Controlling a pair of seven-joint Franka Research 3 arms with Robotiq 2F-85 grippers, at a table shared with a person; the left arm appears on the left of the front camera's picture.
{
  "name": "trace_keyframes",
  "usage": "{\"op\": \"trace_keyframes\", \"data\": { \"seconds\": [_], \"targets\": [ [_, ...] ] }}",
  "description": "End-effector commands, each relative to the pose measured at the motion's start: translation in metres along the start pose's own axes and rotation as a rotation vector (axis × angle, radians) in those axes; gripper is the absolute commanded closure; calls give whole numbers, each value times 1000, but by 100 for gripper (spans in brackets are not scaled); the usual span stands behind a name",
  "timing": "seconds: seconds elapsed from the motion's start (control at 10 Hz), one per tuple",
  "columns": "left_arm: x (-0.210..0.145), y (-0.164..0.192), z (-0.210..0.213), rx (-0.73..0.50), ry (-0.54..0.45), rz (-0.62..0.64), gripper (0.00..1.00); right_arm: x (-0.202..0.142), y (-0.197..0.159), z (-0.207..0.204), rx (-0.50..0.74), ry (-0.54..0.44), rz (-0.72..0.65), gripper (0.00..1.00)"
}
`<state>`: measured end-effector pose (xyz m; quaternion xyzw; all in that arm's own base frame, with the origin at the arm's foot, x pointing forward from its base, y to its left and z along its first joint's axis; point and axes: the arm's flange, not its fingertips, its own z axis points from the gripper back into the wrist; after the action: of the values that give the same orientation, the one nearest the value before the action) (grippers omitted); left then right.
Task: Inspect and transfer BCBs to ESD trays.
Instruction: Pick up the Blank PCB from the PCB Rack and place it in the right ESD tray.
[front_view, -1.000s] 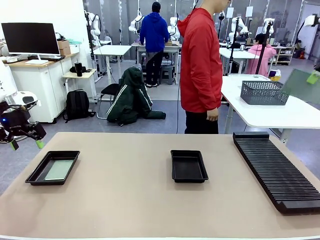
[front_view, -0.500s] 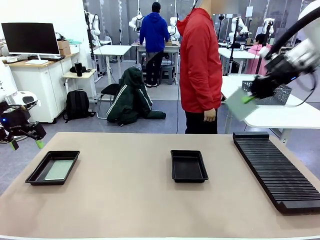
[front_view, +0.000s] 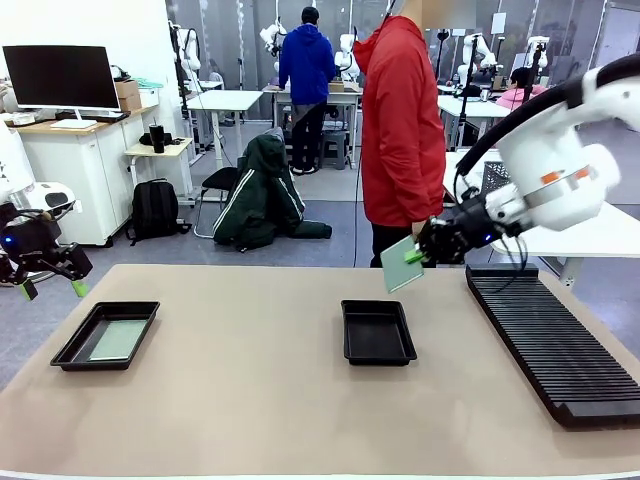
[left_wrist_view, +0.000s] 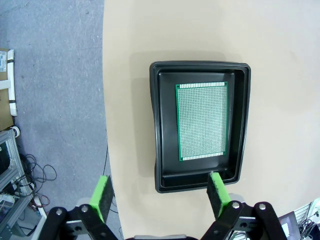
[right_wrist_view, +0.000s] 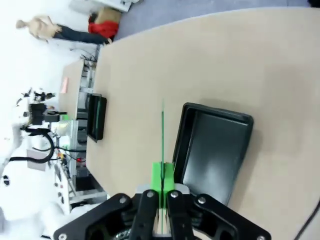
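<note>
One BCB (front_view: 117, 340) lies flat in the left ESD tray (front_view: 70, 352) near the table's left edge. My left gripper (front_view: 53, 288) hangs open off that edge, up and to the left of the tray. Its wrist view looks down on the same tray (left_wrist_view: 160, 130) and board (left_wrist_view: 202, 120), with the open gripper (left_wrist_view: 159, 195) near the tray's close end. My right gripper (front_view: 415, 255) is shut on a second BCB (front_view: 398, 266), held tilted in the air above the far right corner of the empty middle tray (front_view: 377, 332). In the right wrist view the board (right_wrist_view: 162, 135) shows edge-on beside that tray (right_wrist_view: 212, 155), clamped in the gripper (right_wrist_view: 163, 175).
A long black ribbed rack (front_view: 555, 340) lies along the table's right side. A person in a red top (front_view: 400, 130) stands at the far edge behind the middle tray. Bare tabletop (front_view: 240, 370) lies between the two trays and in front of them.
My right arm has swung in from the upper right, down and to the left, carrying the board to just above the middle tray. The left arm has stayed still.
</note>
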<state>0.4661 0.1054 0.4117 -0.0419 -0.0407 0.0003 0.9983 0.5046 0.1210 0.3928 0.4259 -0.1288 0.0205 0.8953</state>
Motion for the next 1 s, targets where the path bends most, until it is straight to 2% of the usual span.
{"op": "trace_keyframes", "data": {
  "seconds": [0.0, 0.4, 0.9],
  "targets": [
    [0, 1, -2, -2, -9, -2, 0, -10, -14, -28, 33, -47, -21, 98],
    [0, 1, -2, -2, -9, -2, 0, -38, -33, -78, 13, -12, -63, 98],
    [0, 1, -2, -2, -9, -2, 0, -48, -49, -106, -25, 17, -97, 98]
  ]
}}
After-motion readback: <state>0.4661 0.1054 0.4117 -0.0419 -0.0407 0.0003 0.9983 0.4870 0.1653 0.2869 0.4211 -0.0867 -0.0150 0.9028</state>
